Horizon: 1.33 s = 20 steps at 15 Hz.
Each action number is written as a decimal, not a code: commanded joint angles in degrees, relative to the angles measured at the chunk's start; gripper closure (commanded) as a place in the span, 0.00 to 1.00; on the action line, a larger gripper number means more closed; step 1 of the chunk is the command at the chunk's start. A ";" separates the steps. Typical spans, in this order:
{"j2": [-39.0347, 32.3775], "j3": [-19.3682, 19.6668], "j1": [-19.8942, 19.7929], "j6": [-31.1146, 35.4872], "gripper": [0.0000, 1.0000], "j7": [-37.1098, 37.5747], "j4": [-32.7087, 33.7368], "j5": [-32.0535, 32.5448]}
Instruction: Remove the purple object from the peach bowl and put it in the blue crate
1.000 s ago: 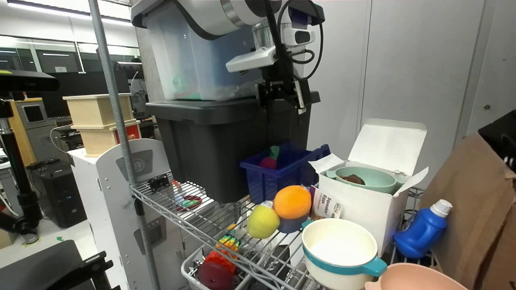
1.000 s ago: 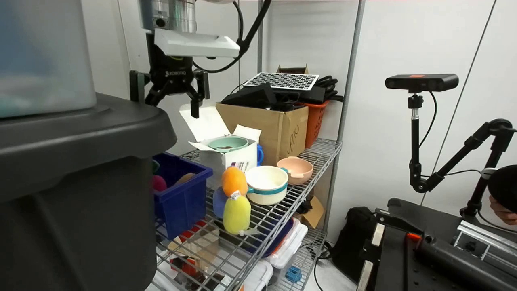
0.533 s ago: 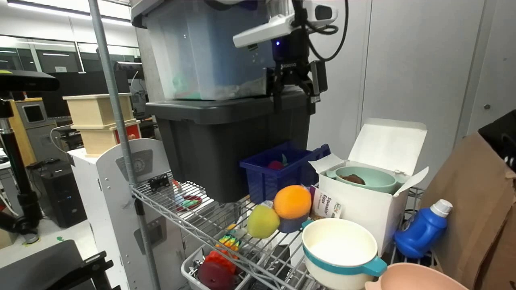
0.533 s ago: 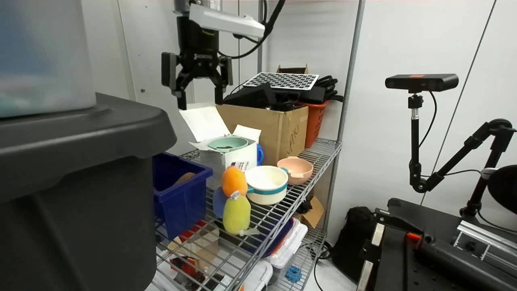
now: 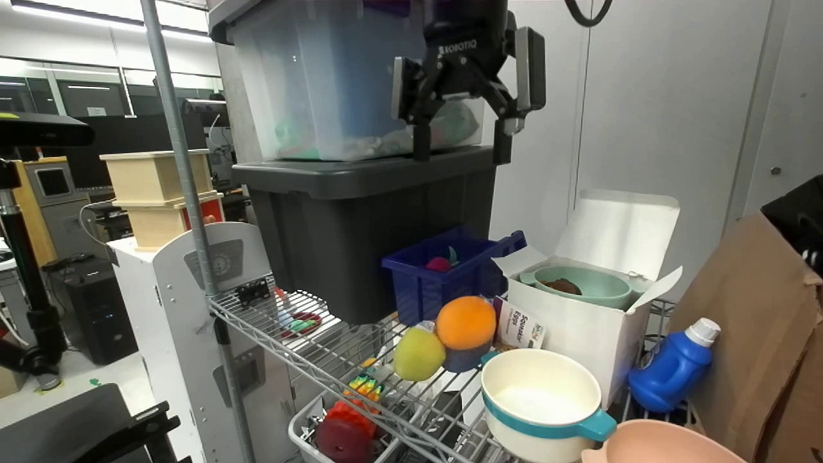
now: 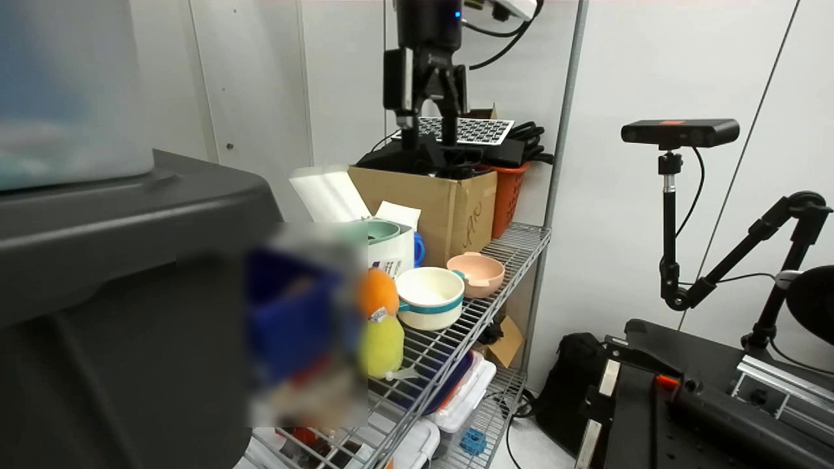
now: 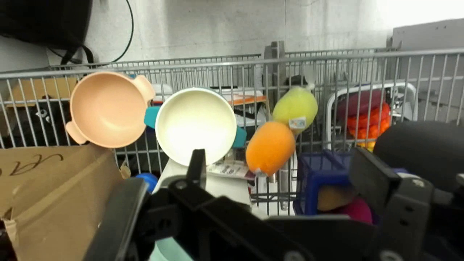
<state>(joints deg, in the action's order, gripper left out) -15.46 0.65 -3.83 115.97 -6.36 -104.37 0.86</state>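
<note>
Black and close to plumb, my jaws point toward six o'clock in both exterior views, the wrist (image 6: pixel 429 26) above them cut off at the top of each. I hold them wide, their ends well apart, with the clear tote (image 5: pixel 334 96) showing through the gap in an exterior view. There I hang in front of that tote and the black tote (image 5: pixel 334 251), well above the bench (image 5: pixel 273 335). Toward six o'clock from me stands the blue crate (image 5: pixel 421 292), and the purple object (image 5: pixel 438 264) lies inside it, its magenta top showing, with a green tip (image 5: pixel 452 256) just beside it at two o'clock; whether those two touch I cannot tell. In an exterior view where I hang at twelve o'clock of the cardboard box (image 6: pixel 423 202), the crate is blurred. In the wrist view my jaws reach in from the lower edge, spread toward eight and four o'clock, the white box (image 7: pixel 228 188) showing between them. The crate stands at four o'clock there, the purple object in it partly behind one of my jaws, a tan thing (image 7: pixel 334 197) at its ten o'clock. The peach bowl (image 7: pixel 107 108) lies a little past nine, its smooth floor in full view, with the cream bowl (image 7: pixel 195 125) just beside it toward three o'clock. The orange ball (image 7: pixel 270 148) has a yellow thing (image 7: pixel 295 107) at its one o'clock.
</note>
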 commanded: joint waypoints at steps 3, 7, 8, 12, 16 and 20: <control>19.75 0.81 -0.58 -2.54 0.00 -8.35 -19.42 -0.74; 32.39 2.21 0.12 -8.42 0.00 -12.09 -26.74 -0.47; 35.43 2.41 0.35 -9.09 0.00 -12.22 -28.89 0.04; 44.28 2.64 1.11 -12.99 0.00 -11.77 -34.12 0.85; 44.49 2.90 1.69 -13.80 0.00 -10.89 -34.26 0.77; 45.18 2.91 1.74 -13.80 0.00 -10.91 -35.03 0.79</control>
<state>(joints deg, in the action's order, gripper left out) 29.71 2.34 -3.52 102.28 -17.85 -139.49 1.08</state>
